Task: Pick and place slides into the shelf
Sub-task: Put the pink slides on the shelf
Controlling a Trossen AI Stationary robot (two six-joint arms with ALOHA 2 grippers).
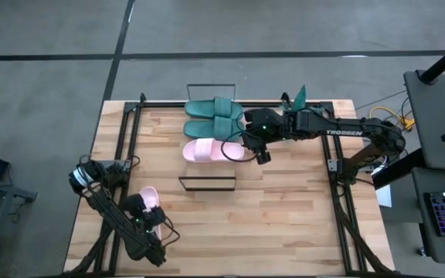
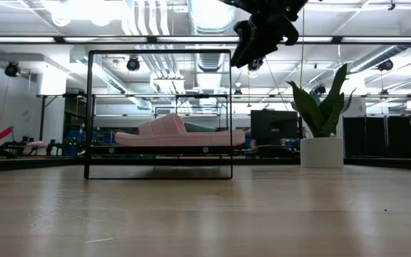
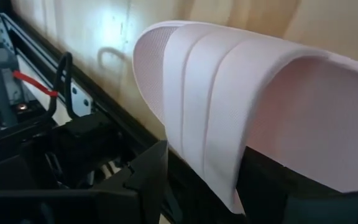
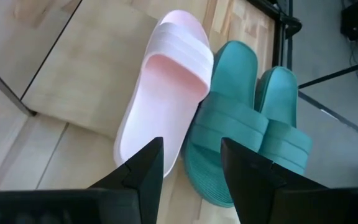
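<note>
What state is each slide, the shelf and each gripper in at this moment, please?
Two teal slides: side by side on the shelf, far side.
Pink slide on shelf: flat, beside the teal pair.
Second pink slide: off the shelf, between the left gripper's open fingers.
Shelf: holds three slides.
Left gripper: part open, around the second pink slide.
Right gripper: open, empty, above the shelf.

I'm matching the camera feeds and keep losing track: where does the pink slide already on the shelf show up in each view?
High view: pink slide at centre, beside the teal slides.
Low view: left of centre, inside the shelf's wire frame.
Left wrist view: not in it; that pink slide is another.
Right wrist view: upper centre.
Shared landmark: the teal slides alongside.
</note>
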